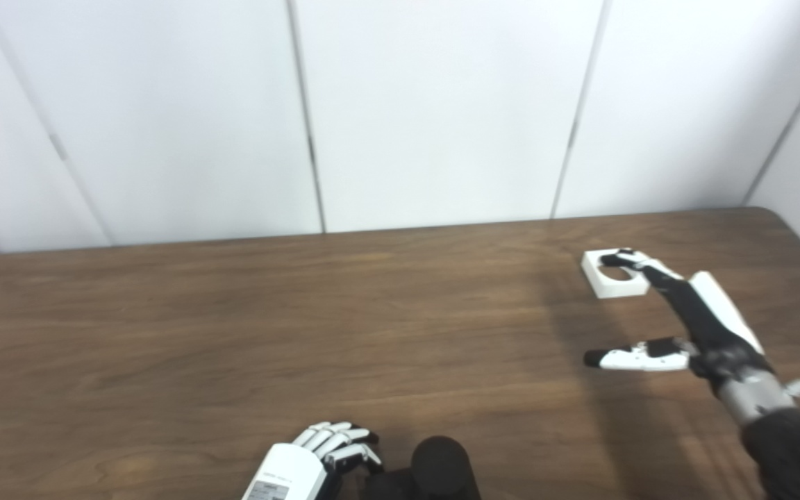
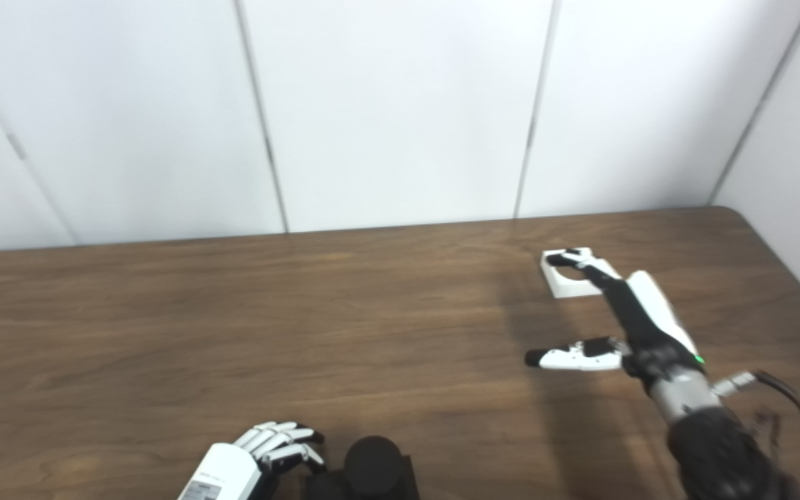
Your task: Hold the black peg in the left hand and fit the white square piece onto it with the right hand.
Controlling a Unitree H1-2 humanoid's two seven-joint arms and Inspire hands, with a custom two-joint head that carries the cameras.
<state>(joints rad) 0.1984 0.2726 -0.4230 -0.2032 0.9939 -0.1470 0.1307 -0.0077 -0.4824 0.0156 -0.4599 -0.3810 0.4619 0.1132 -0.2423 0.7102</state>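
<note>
White square piece lies unlifted under my right hand's spread fingers; my left hand curls beside the black peg, grip unclear, fitting not begun.

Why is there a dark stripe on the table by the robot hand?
In both eye views it's a soft shadow on the table, running down near the white square piece beside the right robot hand; both pictures are slightly blurry, without glare.
</note>
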